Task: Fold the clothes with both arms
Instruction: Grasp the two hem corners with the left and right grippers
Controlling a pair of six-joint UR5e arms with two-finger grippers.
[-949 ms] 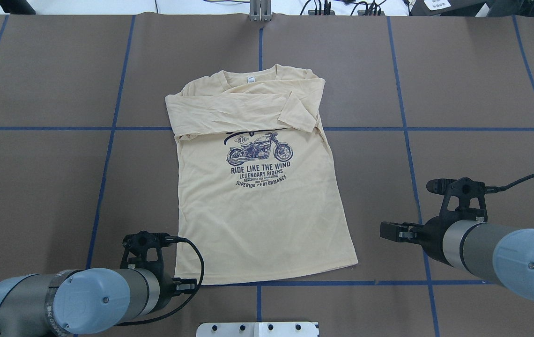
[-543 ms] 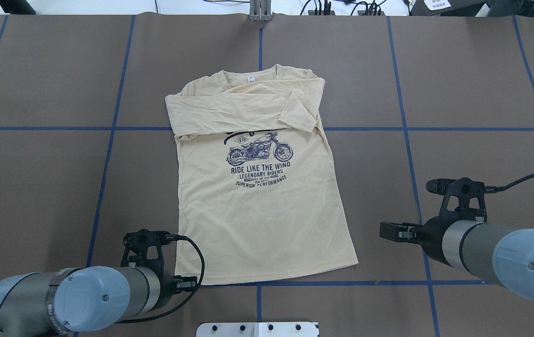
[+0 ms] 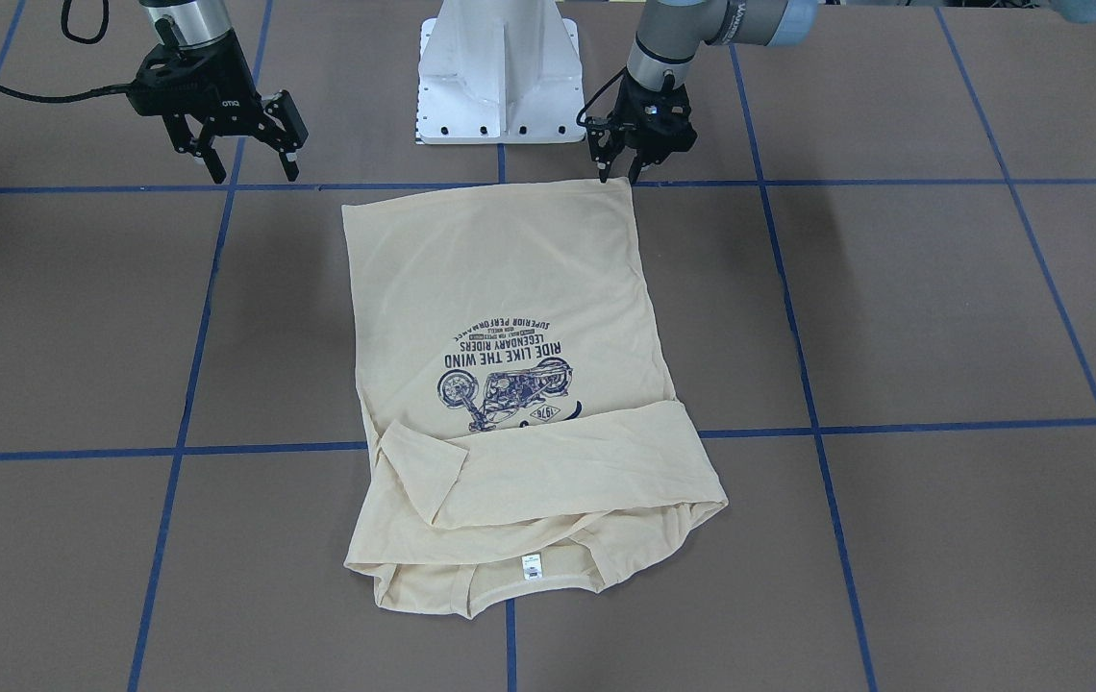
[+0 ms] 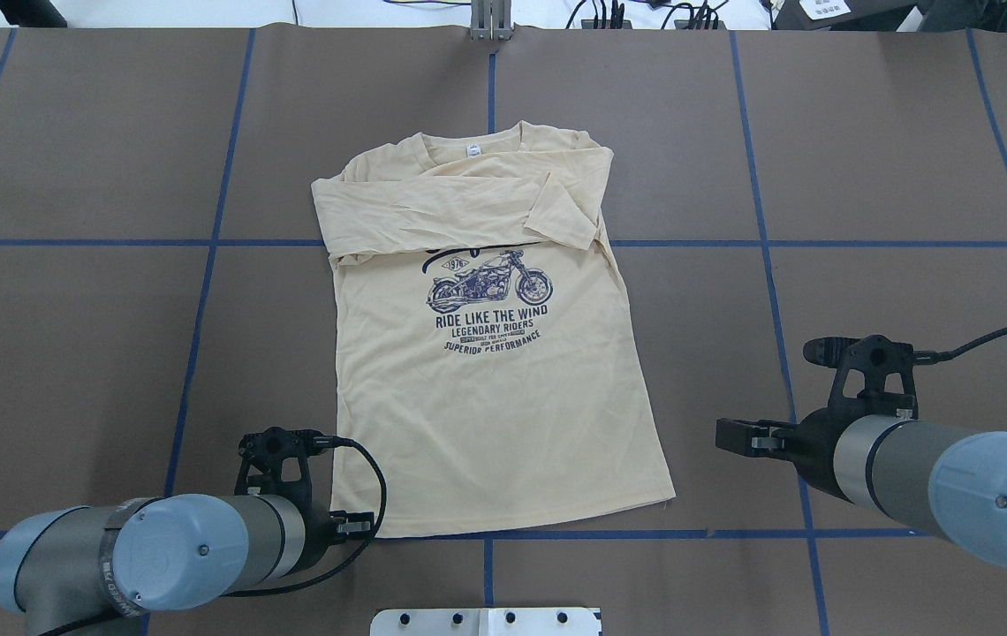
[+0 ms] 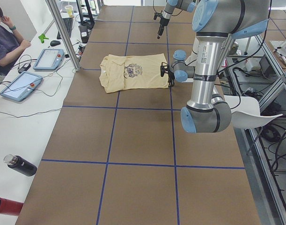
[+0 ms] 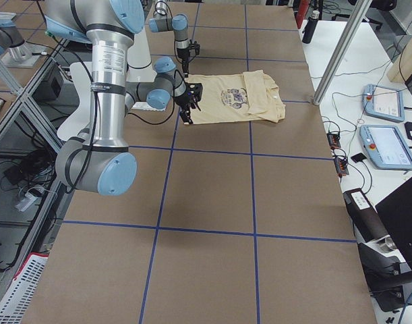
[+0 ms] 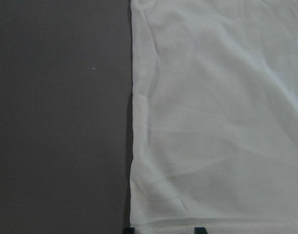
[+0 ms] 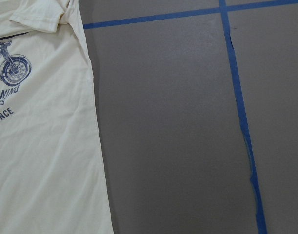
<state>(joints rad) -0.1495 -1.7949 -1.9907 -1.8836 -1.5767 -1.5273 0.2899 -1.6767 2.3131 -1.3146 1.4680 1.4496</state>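
Both sleeves are folded across the shirt (image 4: 486,415), which is spread print-up on the table (image 4: 71,353), hem toward the robot. The left gripper (image 3: 617,179) is held slightly open and empty, straddling one hem corner. The right gripper (image 3: 255,176) is held wide open and empty, apart from the other. Both corners should be pinched level before lifting.

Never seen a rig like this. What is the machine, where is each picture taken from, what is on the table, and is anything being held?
Two robot arms share a brown table. One camera looks down from behind the robot, one faces it, one sits at each table end, one on each wrist. A cream T-shirt lies print up, sleeves folded across its chest. The left gripper is open at a hem corner; the right gripper is open beside the shirt. Nothing is held.
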